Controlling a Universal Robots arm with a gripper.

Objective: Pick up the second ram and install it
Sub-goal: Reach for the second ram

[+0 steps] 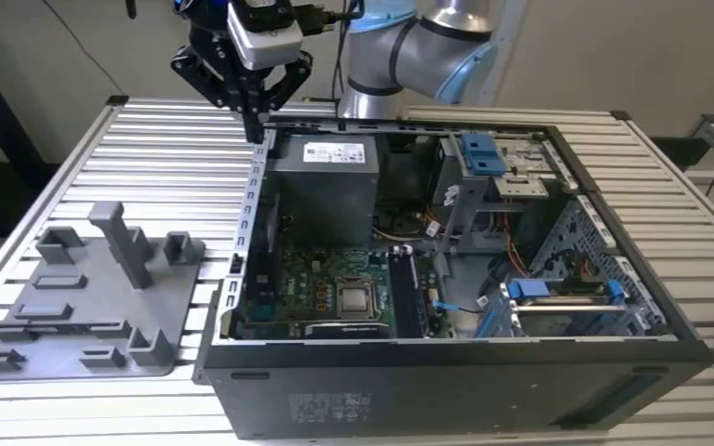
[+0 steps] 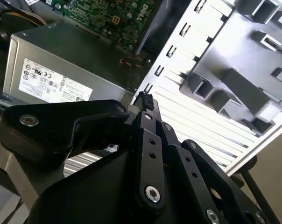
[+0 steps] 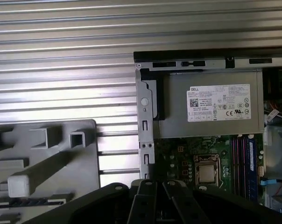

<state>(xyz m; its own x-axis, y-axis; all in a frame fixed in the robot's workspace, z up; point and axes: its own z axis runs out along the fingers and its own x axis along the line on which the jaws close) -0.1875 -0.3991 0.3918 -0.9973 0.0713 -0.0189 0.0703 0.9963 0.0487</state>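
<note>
We see the gripper (image 1: 256,130) in the upper left of the exterior view, above the back corner of the open computer case (image 1: 456,372), its fingers drawn narrow with nothing between them. What we take for the second ram (image 1: 66,325) stands in the grey tray (image 1: 53,368) at lower left, well apart.
</note>
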